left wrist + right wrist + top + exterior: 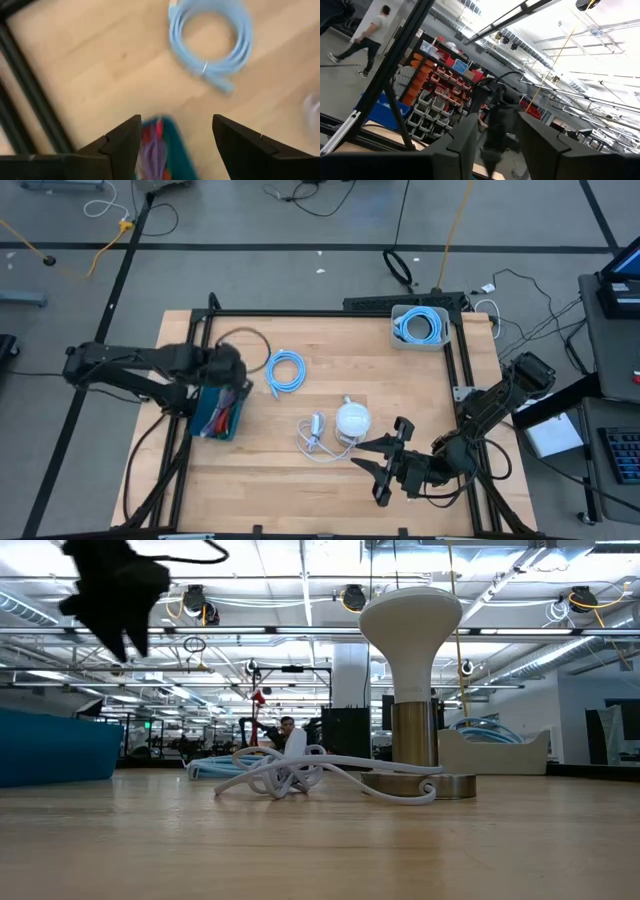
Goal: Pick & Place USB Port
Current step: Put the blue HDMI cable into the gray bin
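Note:
The white USB port point(317, 425) lies on the wooden table with its tangled white cord point(290, 772), beside a white mushroom-shaped lamp point(352, 420). My left gripper point(175, 120) hangs open over the teal bin point(220, 412) at the table's left, pointing steeply down with nothing between its fingers. The bin point(159, 145) holds red and purple things. My right gripper point(385, 470) stands open near the table's front edge, right of the lamp, pointing toward the table's left and slightly upward. It is empty.
A coiled light-blue cable point(286, 371) lies on the table between the bin and the lamp. A grey tray point(398, 340) with another blue cable stands at the far right. A black frame point(300, 313) borders the table. People show in the room beyond point(365, 40).

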`<state>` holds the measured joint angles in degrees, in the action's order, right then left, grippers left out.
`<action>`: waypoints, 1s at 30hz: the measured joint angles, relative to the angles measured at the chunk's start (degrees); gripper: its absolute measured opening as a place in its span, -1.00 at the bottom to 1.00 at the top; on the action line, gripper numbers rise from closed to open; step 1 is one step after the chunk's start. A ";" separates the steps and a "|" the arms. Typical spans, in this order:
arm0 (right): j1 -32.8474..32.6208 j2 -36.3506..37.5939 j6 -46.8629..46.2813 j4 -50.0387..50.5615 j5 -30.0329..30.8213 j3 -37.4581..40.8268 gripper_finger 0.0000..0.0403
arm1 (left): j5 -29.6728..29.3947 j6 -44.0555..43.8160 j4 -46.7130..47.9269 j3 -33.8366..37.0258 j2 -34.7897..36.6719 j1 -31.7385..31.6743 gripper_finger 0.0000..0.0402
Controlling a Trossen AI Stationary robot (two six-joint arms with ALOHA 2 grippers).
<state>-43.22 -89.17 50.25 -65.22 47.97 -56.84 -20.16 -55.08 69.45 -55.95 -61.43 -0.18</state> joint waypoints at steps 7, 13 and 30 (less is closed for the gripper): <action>-0.10 0.00 -0.03 -0.08 0.14 0.00 -0.36 | 9.42 7.58 -24.83 4.10 -4.91 -16.78 0.20; -0.39 0.00 0.25 0.29 1.61 0.00 -0.36 | 19.67 17.42 -36.83 3.05 -22.01 -26.12 0.20; -0.37 0.00 3.15 0.36 4.76 0.00 -0.36 | 15.92 23.50 -34.12 -2.00 -44.72 -28.79 -0.15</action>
<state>-43.59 -89.17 53.40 -64.86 52.73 -56.84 -4.25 -31.58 35.33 -57.95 -106.16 -28.98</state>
